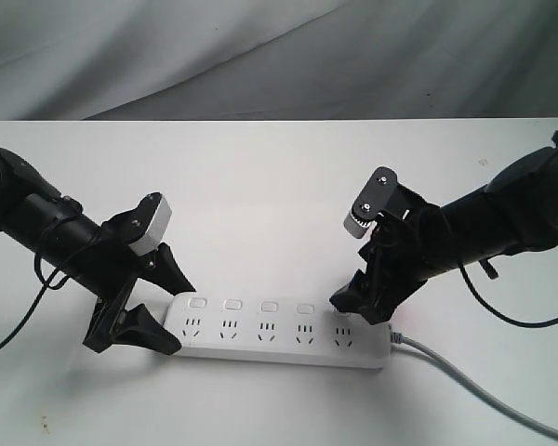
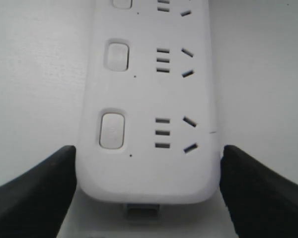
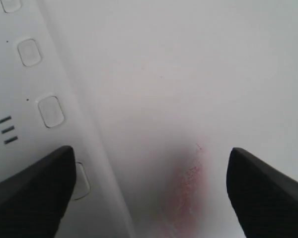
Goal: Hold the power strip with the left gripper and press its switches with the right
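The power strip (image 1: 279,333) lies flat on the white table (image 1: 279,186), at about 6 o'clock in the exterior view. Its length runs from 9 o'clock to 3 o'clock, and its socket face is up. Its grey cable (image 1: 484,386) leaves the 3 o'clock end and trails off toward 4 o'clock.

The left gripper (image 1: 182,319) reaches in from 9 o'clock and straddles the strip's 9 o'clock end. In the left wrist view one dark finger lies against each long side of the strip. They look closed onto it across its width, with the rounded end between them.

The switches (image 1: 269,307) sit in a row along the strip's 12 o'clock edge, one above each socket group. Four show plainly in the exterior view.

The right gripper (image 1: 358,311) comes in from 3 o'clock and is tilted down over the cable end. Its fingers (image 3: 30,193) are spread wide and hold nothing. In the right wrist view one finger hangs over the strip and partly covers the end switch. Whether it is touching that switch I cannot tell. The other finger is over bare table, off the strip's 12 o'clock side. A faint pink smear (image 3: 188,183) marks the table between the two fingers.

A grey cloth (image 1: 260,56) hangs behind the table at 12 o'clock.
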Robot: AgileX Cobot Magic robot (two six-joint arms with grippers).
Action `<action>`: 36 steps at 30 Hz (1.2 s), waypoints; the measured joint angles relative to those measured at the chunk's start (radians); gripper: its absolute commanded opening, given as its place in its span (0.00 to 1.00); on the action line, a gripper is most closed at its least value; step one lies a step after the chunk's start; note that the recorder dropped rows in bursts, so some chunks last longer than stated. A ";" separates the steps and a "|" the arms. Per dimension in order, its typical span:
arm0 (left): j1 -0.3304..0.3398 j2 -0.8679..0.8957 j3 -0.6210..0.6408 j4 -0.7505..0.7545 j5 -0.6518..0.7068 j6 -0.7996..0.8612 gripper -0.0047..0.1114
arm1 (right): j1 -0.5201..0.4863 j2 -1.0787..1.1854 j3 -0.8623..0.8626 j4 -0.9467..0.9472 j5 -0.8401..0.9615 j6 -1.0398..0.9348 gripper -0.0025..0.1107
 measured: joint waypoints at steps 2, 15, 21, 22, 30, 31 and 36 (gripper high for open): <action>0.000 0.000 0.000 0.000 0.000 0.000 0.45 | 0.000 0.002 0.000 0.000 -0.004 0.000 0.69; 0.000 0.000 0.000 -0.001 0.000 0.000 0.45 | 0.000 0.034 -0.007 -0.056 -0.003 0.149 0.69; 0.000 0.000 0.000 -0.002 0.000 0.000 0.45 | 0.000 0.034 -0.007 -0.084 -0.007 0.187 0.69; 0.000 0.000 0.000 -0.002 0.000 0.000 0.45 | 0.000 0.034 -0.007 -0.097 -0.007 0.200 0.69; 0.000 0.000 0.000 -0.004 0.000 0.000 0.45 | 0.000 0.032 -0.010 -0.143 -0.019 0.248 0.69; 0.000 0.000 0.000 -0.004 0.000 0.000 0.45 | 0.000 0.029 -0.007 -0.145 -0.034 0.250 0.69; 0.000 0.000 0.000 -0.004 0.000 0.000 0.45 | 0.000 0.020 0.023 -0.139 -0.062 0.254 0.69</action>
